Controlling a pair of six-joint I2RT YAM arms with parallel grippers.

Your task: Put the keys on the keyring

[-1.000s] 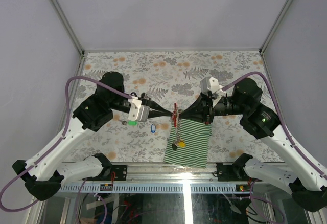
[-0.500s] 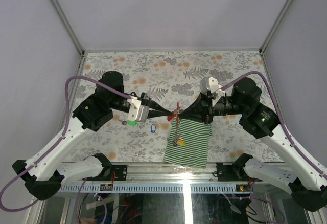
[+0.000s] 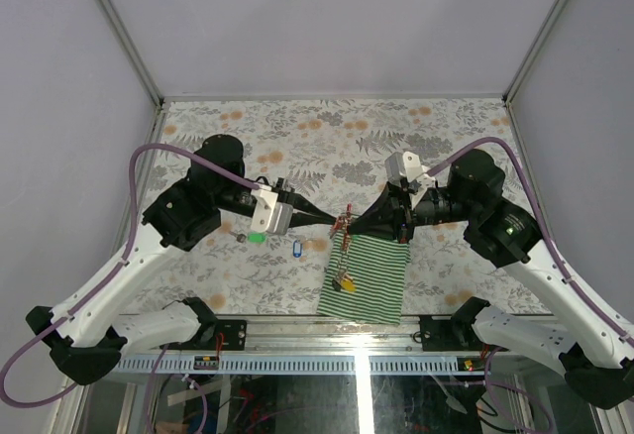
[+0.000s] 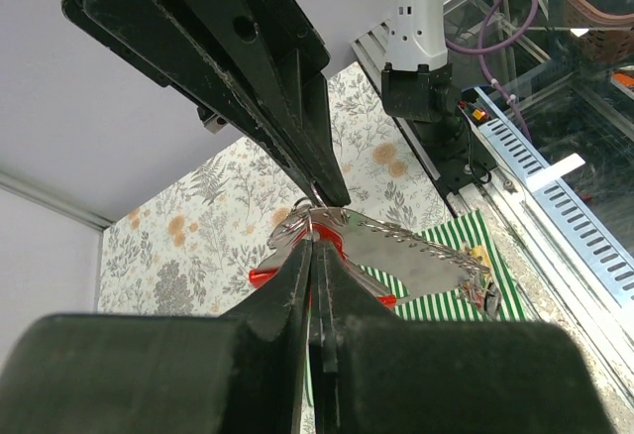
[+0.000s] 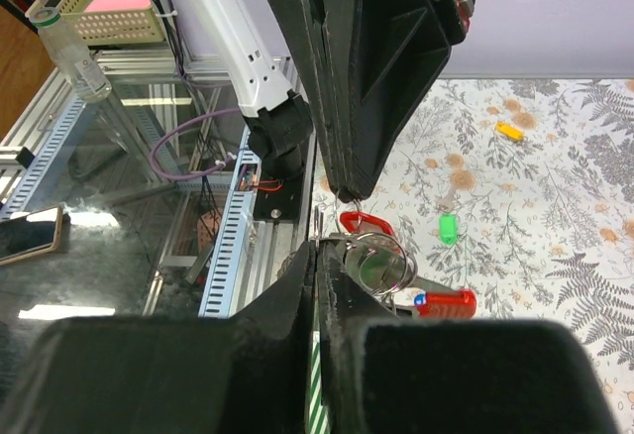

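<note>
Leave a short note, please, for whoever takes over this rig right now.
Left pincer and right pincer: both shut, tips meeting on the keyring, held above the cloth.
Done: yellow key hangs from its chain.
To do: blue key and green key lie loose on the table; thread them on.
Red tag by the ring: cannot tell if threaded.

Right fingers (image 5: 282,305) tight together at the keyring (image 5: 381,261); green-tagged key (image 5: 448,228) beyond on floral table (image 5: 555,206).
</note>
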